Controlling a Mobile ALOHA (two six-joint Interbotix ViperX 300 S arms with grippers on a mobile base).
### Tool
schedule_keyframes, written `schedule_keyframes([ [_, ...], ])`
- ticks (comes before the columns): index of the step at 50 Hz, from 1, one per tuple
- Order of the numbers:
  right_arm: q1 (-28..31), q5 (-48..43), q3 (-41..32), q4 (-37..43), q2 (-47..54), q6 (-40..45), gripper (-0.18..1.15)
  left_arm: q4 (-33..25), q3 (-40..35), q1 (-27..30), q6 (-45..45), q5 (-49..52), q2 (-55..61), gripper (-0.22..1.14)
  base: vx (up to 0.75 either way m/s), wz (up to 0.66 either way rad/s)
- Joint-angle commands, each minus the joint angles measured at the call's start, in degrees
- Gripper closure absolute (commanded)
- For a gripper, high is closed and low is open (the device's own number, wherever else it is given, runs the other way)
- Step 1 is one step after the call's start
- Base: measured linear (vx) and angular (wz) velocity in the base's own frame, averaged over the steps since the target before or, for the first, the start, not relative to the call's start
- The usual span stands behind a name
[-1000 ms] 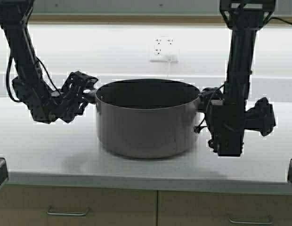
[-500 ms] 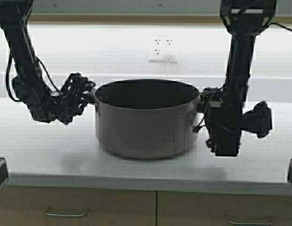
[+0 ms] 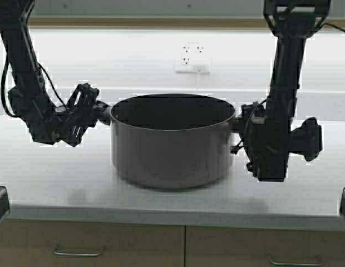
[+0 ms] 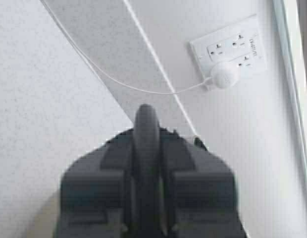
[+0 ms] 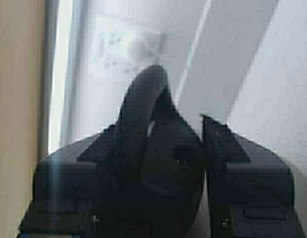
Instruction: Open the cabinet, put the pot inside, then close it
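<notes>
The pot [image 3: 172, 150], wide, dark grey and black inside, is at the middle of the white counter [image 3: 55, 183]. It rests on the counter. My left gripper [image 3: 100, 112] is shut on its left loop handle, seen close up in the left wrist view [image 4: 146, 121]. My right gripper [image 3: 239, 123] is shut on its right loop handle, which also shows in the right wrist view [image 5: 142, 96]. The cabinet doors are out of view. Only a beige strip [image 3: 161, 22] shows above the wall.
A white wall outlet [image 3: 192, 58] with a plug and a thin white cord is behind the pot. Beige drawer fronts [image 3: 78, 245] with bar pulls run below the counter's front edge. A beige surface [image 5: 20, 99] fills one side of the right wrist view.
The pot and the left gripper have shifted a little to the left, the right gripper slightly to the right. Both grippers have closed on the handles.
</notes>
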Motion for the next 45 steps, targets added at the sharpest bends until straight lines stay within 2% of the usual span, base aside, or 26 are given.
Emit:
schedule_keyframes([
  [1,0.53,-0.88,2.55,-2.37,-6.33,0.62,0.89,0.26,3.60,-0.44,0.44,-3.52,-5.19,0.90,0.01,0.00],
  [13,0.62,-2.29,10.28,-5.63,-13.97,0.79,0.89,0.00,13.18,-0.53,1.05,-8.70,-12.83,0.89,0.01,0.00],
  [21,0.88,-2.29,16.35,-7.65,-20.13,0.79,0.89,-2.11,20.04,-0.97,1.67,-8.88,-18.90,0.89,0.00,0.00],
  [31,2.64,-1.93,22.94,-7.91,-28.74,0.62,0.89,-3.43,28.13,-2.99,1.76,-8.88,-27.69,0.89,0.00,0.00],
  [45,5.36,-1.76,29.27,-7.91,-36.30,0.70,0.89,-8.61,37.27,-7.56,2.11,-8.88,-37.97,0.89,0.00,0.00],
])
